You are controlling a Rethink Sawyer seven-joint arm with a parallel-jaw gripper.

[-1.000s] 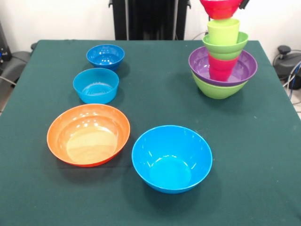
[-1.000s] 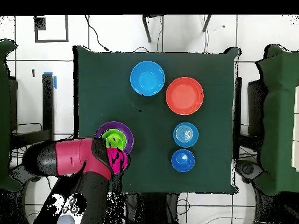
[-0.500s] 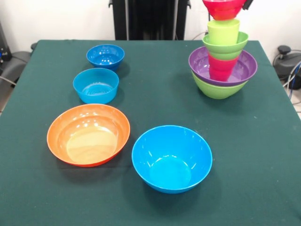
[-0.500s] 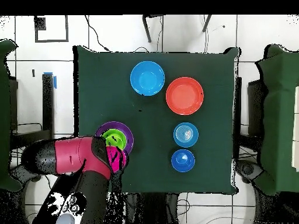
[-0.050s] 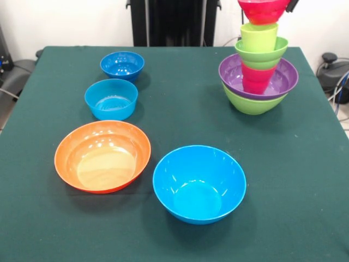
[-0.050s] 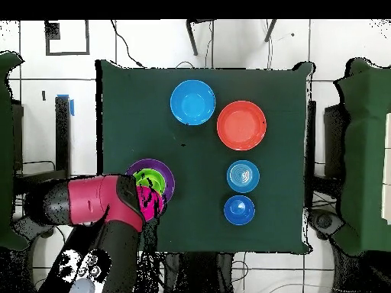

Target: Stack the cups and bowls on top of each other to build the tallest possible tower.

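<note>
Front view. Tower [image 5: 257, 76]: large lime-green bowl [image 5: 252, 103] on the green cloth table [image 5: 180, 114], at the far right; wide purple bowl [image 5: 281, 82] nested in it; red cup [image 5: 256, 79] standing in the purple bowl; small lime-green bowl [image 5: 262, 53] seated on the red cup; lime-green cup [image 5: 259, 36] upright in that bowl. Small pink-red bowl [image 5: 263, 10] at the top edge, directly over the lime-green cup and at or just above its rim (contact cannot be told). A dark part of the gripper [image 5: 293, 5] shows beside the pink-red bowl; how its fingers stand cannot be told. Loose pieces, all upright: small dark blue bowl [image 5: 122, 65] far left, small light blue bowl [image 5: 111, 98] just in front of it, large orange bowl [image 5: 102, 155] nearer, large light blue bowl [image 5: 199, 183] to its right.

Overhead view. Red and black arm [image 6: 95, 202] reaches in from lower left and covers part of the tower [image 6: 156, 169]. Purple rim and lime-green centre visible beside it. Four loose bowls lie well apart from the tower.
</note>
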